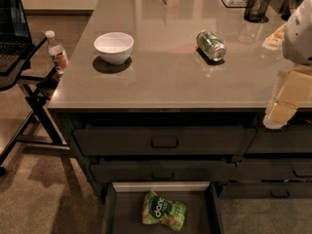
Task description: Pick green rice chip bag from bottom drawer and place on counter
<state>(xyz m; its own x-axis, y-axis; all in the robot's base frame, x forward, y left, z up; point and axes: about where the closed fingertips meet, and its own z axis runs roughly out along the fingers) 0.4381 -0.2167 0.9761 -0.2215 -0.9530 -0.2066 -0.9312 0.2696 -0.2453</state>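
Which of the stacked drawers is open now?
The bottom drawer, pulled out with the green rice chip bag inside; both handled drawers above are shut. The gripper hangs before the counter, far right.

Arm (pixel 300 30) far right; tool (pixel 276 116) angled down-left.

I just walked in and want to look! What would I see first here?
The green rice chip bag catches the eye, lying alone in the open bottom drawer. On the counter above sit a white bowl on the left and a green can tipped on its side. The robot's pale hand hangs at the counter's right edge.
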